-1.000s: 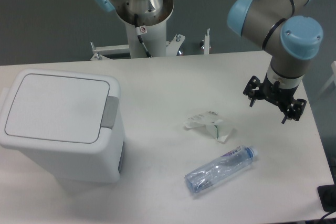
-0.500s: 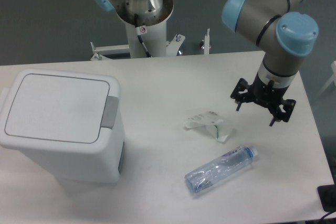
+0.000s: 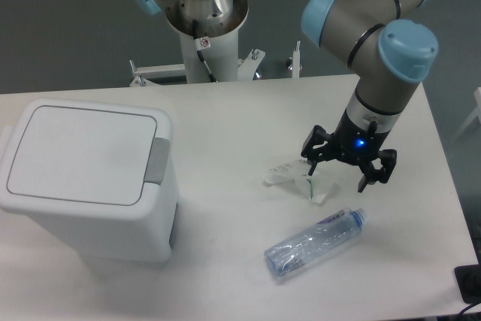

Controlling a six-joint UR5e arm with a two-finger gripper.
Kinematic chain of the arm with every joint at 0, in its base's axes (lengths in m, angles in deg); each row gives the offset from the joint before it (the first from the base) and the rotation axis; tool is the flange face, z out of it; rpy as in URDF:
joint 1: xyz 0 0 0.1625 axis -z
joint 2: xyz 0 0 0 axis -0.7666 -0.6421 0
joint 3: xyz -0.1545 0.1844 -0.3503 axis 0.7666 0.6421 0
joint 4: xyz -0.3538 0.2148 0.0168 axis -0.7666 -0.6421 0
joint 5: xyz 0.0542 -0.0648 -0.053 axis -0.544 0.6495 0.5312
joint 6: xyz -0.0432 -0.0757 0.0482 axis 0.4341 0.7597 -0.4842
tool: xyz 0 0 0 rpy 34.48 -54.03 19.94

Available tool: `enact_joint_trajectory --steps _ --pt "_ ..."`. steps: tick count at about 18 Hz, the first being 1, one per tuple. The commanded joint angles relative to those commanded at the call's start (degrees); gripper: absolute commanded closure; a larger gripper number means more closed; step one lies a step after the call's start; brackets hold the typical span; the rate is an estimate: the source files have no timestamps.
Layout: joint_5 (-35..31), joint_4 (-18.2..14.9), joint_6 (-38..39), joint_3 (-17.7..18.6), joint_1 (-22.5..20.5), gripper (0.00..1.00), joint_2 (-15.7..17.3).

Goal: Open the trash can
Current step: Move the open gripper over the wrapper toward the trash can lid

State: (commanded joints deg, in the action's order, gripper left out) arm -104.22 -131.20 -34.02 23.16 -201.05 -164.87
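Gripper (image 3: 337,174): two dark fingers spread apart, nothing between them; a small blue light glows on its body. It hangs over the right half of the table, pointing down.
Arm (image 3: 376,43): grey tubular links with light-blue joint caps, reaching in from the upper right.
Crumpled paper (image 3: 297,179): white scrap with a touch of green, lying on the table just beside and below the left-hand finger; contact cannot be told.
Bottle (image 3: 316,241): clear plastic, crushed, blue label and cap, lying on its side in front of the gripper, cap end nearest it, apart from the paper.
Table (image 3: 225,118): white top, bearing all items.
Trash can (image 3: 86,178): large white boxy bin with rounded corners at the table's left end, well apart from the gripper.
Lid (image 3: 79,154): flat, white, lying shut on the bin.
Push tab (image 3: 157,161): grey strip on the lid's right edge, facing the gripper's side.
Arm base (image 3: 203,13): metal pedestal behind the table's far edge.
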Motion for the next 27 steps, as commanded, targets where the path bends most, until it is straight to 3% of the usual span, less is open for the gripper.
enact_joint_trajectory --steps 8,14,19,24,27 --pt "9.5 -1.1 9.3 -5.4 2.1 0.00 1.4" --pt "16.2 -2.4 14.9 -5.8 3.7 0.00 3.3" --pt "15.6 -1.8 23.0 -4.1 6.9 0.00 5.1" --pt "15.7 -0.1 23.1 -2.0 9.1 0.00 5.5" --pt "15.7 0.1 22.8 1.2 9.2 0.00 7.1"
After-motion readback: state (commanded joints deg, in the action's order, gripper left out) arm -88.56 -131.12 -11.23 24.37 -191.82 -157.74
